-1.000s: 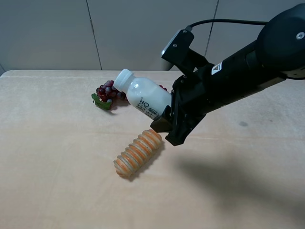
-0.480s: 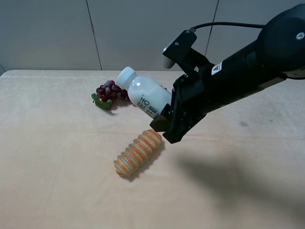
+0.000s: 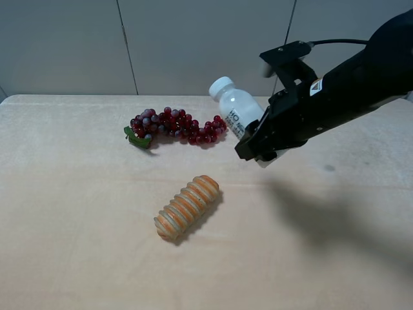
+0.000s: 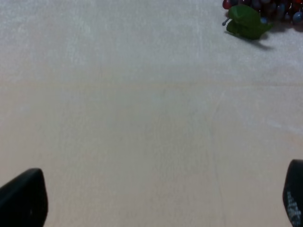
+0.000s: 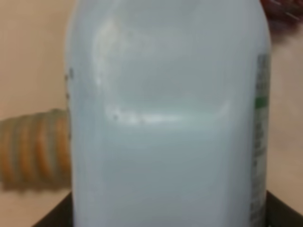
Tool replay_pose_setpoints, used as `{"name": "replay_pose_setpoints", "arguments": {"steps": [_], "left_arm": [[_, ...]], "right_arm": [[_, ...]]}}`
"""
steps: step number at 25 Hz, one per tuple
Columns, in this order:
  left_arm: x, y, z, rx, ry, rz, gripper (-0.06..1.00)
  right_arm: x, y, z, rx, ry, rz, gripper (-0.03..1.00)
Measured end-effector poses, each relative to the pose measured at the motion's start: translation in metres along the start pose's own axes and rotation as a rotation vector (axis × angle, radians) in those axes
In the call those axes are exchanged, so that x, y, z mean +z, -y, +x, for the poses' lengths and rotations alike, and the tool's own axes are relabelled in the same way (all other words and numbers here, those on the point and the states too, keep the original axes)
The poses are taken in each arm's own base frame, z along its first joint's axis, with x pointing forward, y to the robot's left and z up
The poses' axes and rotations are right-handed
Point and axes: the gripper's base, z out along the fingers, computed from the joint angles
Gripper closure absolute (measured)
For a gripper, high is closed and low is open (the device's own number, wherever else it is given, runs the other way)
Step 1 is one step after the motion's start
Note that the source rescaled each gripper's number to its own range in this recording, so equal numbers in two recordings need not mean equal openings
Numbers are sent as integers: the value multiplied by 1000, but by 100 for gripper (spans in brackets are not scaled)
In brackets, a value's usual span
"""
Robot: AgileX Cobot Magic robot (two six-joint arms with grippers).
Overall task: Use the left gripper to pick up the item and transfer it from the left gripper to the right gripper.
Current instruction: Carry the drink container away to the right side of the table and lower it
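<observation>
Over the back right of the table [image 3: 77, 245], off the surface: my right gripper [image 3: 257, 143] is clamped on the base end of the item [image 3: 237, 108], a small white bottle. The bottle is tilted, with its white cap [image 3: 221, 85] highest and leaning toward my left. Black label text faces the high camera. The body juts out past my fingertips, clear of the tabletop.

Right wrist view: the bottle fills nearly the whole frame, close and blurred. The label edge with a green mark runs down one side.

The grape bunch [image 3: 177, 126] lies on the table to the left of the item in the high view. I cannot tell any contact between them. The bread roll [image 3: 187, 206] lies nearer the front, well apart from my right gripper.

My left gripper [image 4: 158, 203] is out of the high view. Its wrist view shows two fingertips spread wide with only bare tabletop between them, holding nothing. The green leaf [image 4: 246, 21] of the grape bunch sits well beyond those fingertips.
</observation>
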Motion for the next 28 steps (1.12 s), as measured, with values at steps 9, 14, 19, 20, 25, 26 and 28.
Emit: {"name": "replay_pose_setpoints", "arguments": {"steps": [9,14,19,20,25,26,28], "left_arm": [[0,0,0,0,1,0,-6],[0,0,0,0,1,0,-5],[0,0,0,-1,1,0,-5],[0,0,0,-1,1,0,-5],[0,0,0,-1,1,0,-5],[0,0,0,-1,1,0,-5],[0,0,0,-1,1,0,-5]], "right_arm": [[-8,54,9,192,-6,122,88],[-11,82,17,294,-13,181,88],[5,104,32,377,-82,209,88],[10,106,34,383,-96,208,88],[38,113,48,407,-181,199,88],[44,114,51,412,-196,198,88],[53,116,56,417,-219,196,88]]}}
